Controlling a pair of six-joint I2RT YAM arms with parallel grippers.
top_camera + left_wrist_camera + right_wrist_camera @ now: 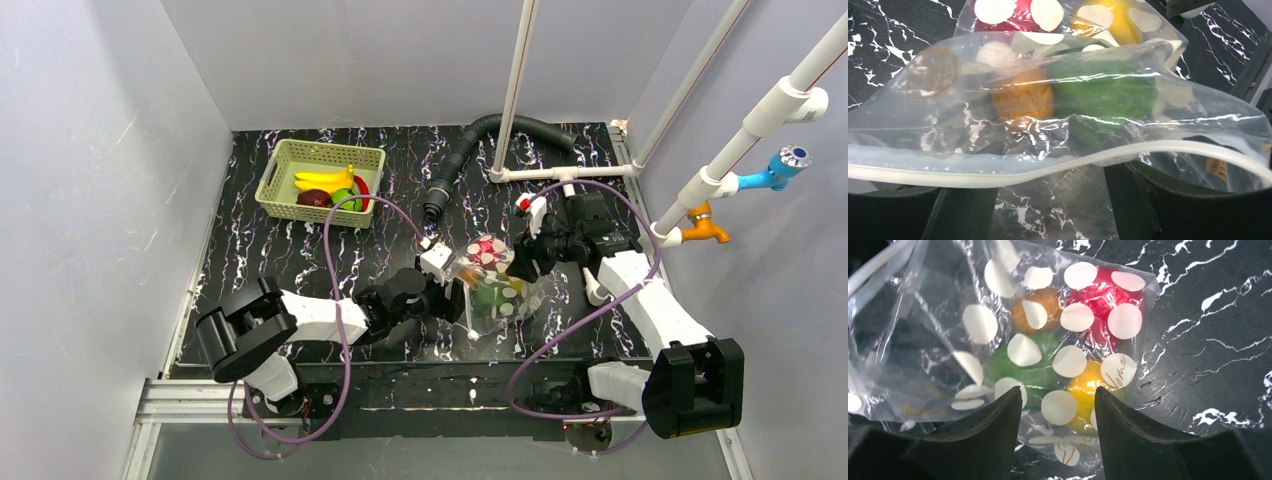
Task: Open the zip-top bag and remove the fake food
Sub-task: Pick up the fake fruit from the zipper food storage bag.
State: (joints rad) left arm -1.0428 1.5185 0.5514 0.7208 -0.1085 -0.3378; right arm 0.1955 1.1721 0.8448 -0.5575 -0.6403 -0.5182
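**Spotted bag of toy food between two robot grippers**

The clear zip-top bag (497,285) lies in the middle of a black marbled table (300,250). The fake food (1033,371) is inside it: green, orange, red and yellow pieces. The left gripper (461,298) has its jaws wide apart at the zip strip (1048,168), which runs across both fingers; whether it grips is unclear. The right gripper (521,267) is parted too, with spotted plastic in the gap

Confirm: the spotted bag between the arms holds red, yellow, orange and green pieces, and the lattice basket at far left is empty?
Not empty: the top external view shows the basket holding a banana and other pieces. The bag does hold those four colours.
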